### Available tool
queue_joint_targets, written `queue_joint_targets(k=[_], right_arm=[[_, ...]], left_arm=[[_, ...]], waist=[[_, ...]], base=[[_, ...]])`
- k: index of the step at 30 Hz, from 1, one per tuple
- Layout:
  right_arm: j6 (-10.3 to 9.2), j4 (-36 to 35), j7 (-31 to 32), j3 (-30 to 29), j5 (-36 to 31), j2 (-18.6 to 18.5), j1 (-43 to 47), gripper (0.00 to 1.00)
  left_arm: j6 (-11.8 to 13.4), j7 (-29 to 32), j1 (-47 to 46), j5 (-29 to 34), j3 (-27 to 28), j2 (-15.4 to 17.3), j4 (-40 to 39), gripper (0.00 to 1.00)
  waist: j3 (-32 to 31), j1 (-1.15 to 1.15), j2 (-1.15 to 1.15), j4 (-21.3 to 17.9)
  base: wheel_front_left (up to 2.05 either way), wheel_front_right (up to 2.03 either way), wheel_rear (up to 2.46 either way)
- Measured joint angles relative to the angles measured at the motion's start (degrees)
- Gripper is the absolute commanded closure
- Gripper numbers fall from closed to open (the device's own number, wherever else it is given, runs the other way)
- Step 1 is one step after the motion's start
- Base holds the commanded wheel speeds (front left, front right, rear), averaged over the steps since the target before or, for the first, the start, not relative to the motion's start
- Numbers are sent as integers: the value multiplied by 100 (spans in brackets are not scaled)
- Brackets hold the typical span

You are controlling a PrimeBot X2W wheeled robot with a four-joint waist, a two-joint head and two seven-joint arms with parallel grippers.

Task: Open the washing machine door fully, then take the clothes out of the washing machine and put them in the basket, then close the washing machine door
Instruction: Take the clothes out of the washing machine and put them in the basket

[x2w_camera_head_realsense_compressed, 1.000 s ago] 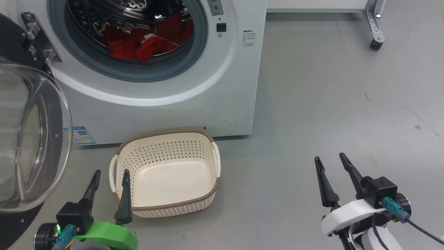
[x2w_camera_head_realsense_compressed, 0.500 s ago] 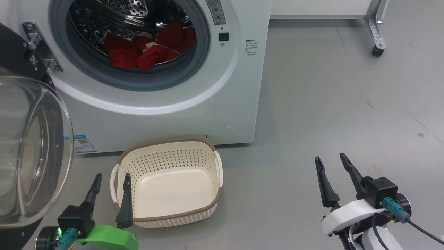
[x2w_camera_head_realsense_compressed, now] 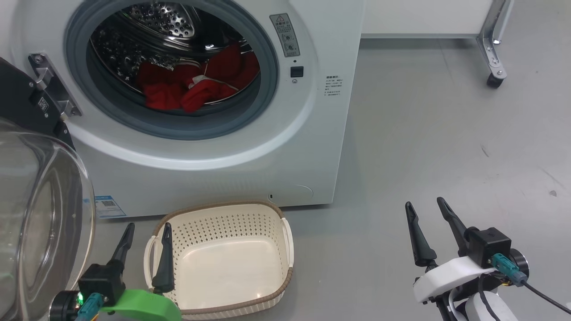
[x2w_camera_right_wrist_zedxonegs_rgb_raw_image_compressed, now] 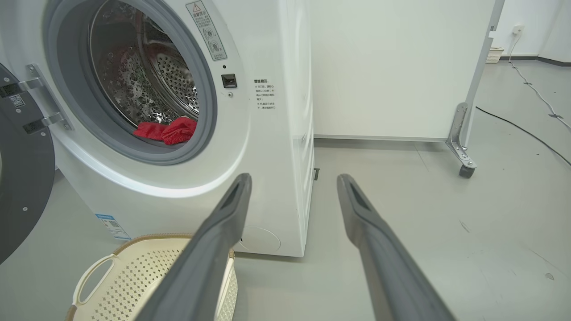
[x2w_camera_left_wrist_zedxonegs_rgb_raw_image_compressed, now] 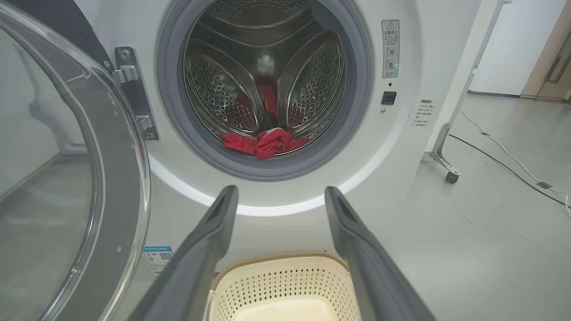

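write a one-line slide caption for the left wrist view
Open left gripper faces the washing machine, its door swung open, red clothes in the drum, basket on the floor before it.

red clothes in open washing machine, basket empty

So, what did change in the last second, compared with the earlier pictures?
The head camera moved: the washing machine, its open door and the basket all sit lower in the head view, together, so none of them moved itself. Nothing was taken hold of or let go. The left pincer and the right pincer stay open and empty, the clothes still lie inside the machine, the basket is still empty.
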Motion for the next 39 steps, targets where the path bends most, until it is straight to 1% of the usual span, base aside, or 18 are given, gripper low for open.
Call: queue_joint_targets(k=[14, 39], right_arm=[[0, 13, 0, 18, 3, 0, 4, 0], [0, 47, 0, 53, 37, 0, 114, 0]], left_arm=[[26, 1, 22, 0, 4, -37, 0, 0], [55, 52, 112, 3, -15, -59, -12, 0]], waist=[[-46, 0, 0, 0], [-100, 0, 0, -9]], base=[[48, -48, 0], [2, -2, 0]])
